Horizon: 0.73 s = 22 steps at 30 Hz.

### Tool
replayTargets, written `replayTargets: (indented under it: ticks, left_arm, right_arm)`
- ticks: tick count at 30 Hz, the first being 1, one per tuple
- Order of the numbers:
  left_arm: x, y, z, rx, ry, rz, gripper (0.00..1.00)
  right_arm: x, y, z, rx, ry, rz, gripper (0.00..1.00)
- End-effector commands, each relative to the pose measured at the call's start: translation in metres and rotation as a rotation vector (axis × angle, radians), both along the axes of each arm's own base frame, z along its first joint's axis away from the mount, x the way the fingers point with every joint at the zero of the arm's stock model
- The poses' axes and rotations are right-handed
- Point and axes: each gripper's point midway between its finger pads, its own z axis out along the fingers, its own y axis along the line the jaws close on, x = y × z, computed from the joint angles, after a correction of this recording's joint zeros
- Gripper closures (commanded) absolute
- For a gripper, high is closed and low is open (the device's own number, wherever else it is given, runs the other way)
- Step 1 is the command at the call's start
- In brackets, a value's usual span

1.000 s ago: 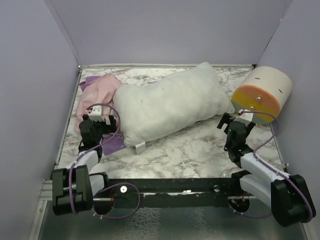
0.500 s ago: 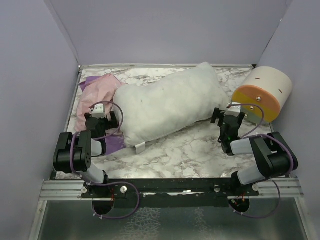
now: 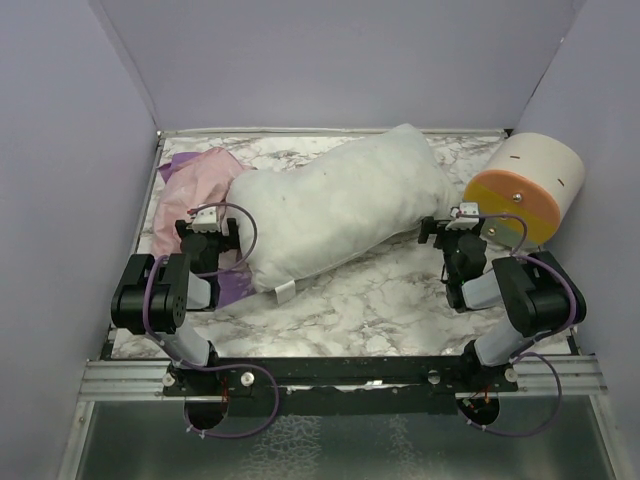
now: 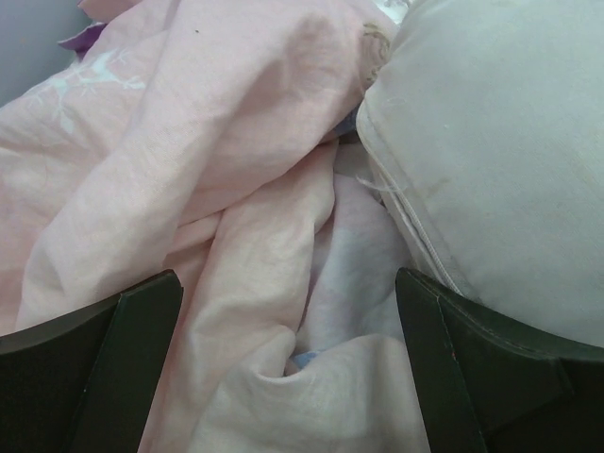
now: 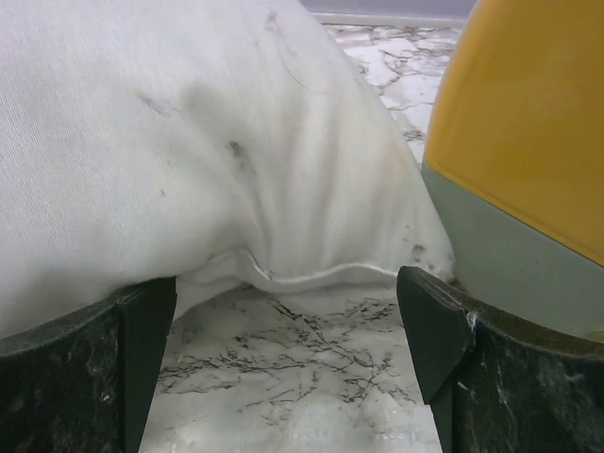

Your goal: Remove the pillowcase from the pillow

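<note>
The bare white pillow [image 3: 340,205] lies slantwise across the marble table, its small tag [image 3: 283,292] at the near left corner. The pillowcase [image 3: 200,180] lies crumpled at the pillow's left end, pale pink side up, a purple strip [image 3: 228,288] at its near edge. My left gripper [image 3: 212,232] is open and low over the pillowcase folds [image 4: 274,245], beside the pillow's left edge [image 4: 491,160]. My right gripper [image 3: 455,230] is open just off the pillow's right corner seam [image 5: 311,274], with bare table between its fingers.
A cream cylinder with an orange face [image 3: 525,190] lies at the right, close beside my right gripper; it fills the right of the right wrist view [image 5: 528,151]. Grey walls enclose the table [image 3: 380,290] on three sides.
Both arms have moved forward, away from their bases. The left gripper moved slightly forward beside the pillow's left end; the right gripper moved up to the pillow's right corner. The pillow shifted slightly.
</note>
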Motion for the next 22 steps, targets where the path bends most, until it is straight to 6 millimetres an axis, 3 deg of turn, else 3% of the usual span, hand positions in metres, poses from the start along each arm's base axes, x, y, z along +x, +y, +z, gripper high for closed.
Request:
replayTargets:
  ticks: [1, 22]
  left_arm:
    - [0.0005, 0.0015, 0.0006, 0.024, -0.003, 0.011, 0.01]
    - [0.0002, 0.0005, -0.0006, 0.029, 0.002, 0.01, 0.01]
  right_arm:
    - [0.0015, 0.0031, 0.0027, 0.01, -0.005, 0.044, 0.01]
    - [0.0014, 0.0038, 0.0042, 0.004, -0.018, 0.05, 0.01]
